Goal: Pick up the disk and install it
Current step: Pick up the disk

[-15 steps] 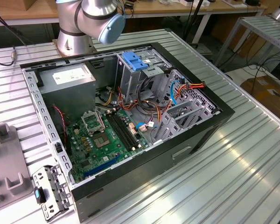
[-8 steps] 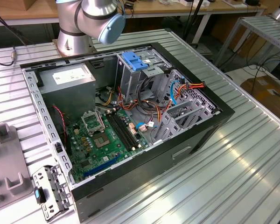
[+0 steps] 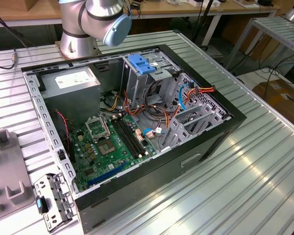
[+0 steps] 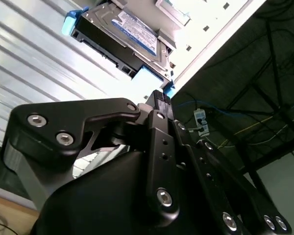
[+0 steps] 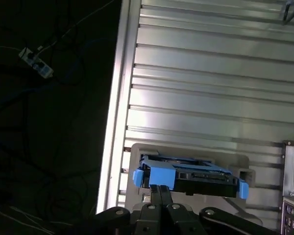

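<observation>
Ribbed metal table (image 5: 210, 68), disk (image 5: 206, 177) just beyond tips of closed fingers (image 5: 156, 192)

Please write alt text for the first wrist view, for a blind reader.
The hand is right by the disk, which has blue side rails and sits in a grey holder on a ribbed metal table.

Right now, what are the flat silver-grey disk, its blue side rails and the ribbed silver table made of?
Flat silver-grey disk: looks like metal, dull grey sheen, with a printed label.
Blue side rails: likely moulded plastic, matte even colour.
Ribbed silver table: probably aluminium, bright streaky reflections.
</observation>
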`<act>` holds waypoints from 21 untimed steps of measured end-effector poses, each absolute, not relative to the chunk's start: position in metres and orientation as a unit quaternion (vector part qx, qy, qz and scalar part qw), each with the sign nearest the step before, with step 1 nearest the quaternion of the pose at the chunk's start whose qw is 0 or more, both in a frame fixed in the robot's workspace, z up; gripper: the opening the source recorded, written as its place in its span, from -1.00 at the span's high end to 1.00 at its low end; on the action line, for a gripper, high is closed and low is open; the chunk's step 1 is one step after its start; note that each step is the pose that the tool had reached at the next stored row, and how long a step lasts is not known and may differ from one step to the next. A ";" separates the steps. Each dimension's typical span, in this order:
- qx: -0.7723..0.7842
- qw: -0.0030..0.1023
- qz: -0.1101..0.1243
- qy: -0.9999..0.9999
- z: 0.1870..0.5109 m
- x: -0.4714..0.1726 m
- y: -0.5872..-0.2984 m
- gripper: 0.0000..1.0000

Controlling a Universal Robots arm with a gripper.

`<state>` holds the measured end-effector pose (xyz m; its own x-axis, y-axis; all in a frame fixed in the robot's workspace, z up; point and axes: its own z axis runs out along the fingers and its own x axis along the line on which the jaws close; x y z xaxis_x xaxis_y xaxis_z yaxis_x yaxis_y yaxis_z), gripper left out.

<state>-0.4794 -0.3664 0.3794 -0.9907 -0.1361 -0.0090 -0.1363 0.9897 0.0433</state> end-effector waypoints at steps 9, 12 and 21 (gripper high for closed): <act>-0.170 0.001 0.022 0.985 0.379 -0.478 -0.366 0.79; -0.187 0.000 0.022 0.982 0.377 -0.475 -0.366 0.79; -0.258 -0.001 0.022 0.966 0.371 -0.467 -0.364 0.79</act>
<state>-0.4670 -0.3639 0.3707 -0.8672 -0.4979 -0.0088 -0.4978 0.8663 0.0426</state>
